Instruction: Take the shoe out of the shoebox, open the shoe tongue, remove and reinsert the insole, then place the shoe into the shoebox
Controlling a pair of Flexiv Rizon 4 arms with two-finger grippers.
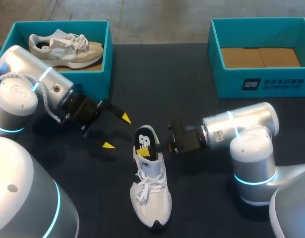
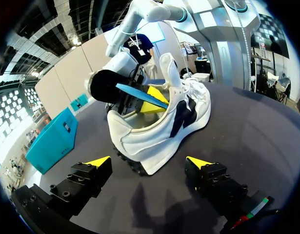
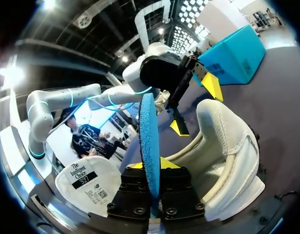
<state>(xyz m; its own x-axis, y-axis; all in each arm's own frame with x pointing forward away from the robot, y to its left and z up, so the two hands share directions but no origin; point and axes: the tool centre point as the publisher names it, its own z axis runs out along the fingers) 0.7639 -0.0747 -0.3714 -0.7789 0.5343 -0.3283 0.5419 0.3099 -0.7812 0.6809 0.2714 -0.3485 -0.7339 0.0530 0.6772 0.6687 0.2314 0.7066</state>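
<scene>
A white sneaker (image 1: 151, 191) lies on the dark table, toe toward me. Its insole (image 1: 144, 143), black on top and blue underneath, stands tilted up out of the heel opening. My right gripper (image 1: 162, 144) is shut on the insole's edge; in the right wrist view the blue insole (image 3: 150, 136) runs up from between the fingers of that gripper (image 3: 150, 165), beside the sneaker's heel collar (image 3: 223, 141). My left gripper (image 1: 117, 132) stands open just left of the heel, apart from it. In the left wrist view the sneaker (image 2: 162, 122) is ahead of the open left gripper (image 2: 150, 162).
A teal shoebox (image 1: 108, 54) at the back left holds a second, beige-and-white sneaker (image 1: 65, 45). Another teal shoebox (image 1: 216, 74) at the back right has only its cardboard floor showing. Bare table lies between the boxes and around the sneaker.
</scene>
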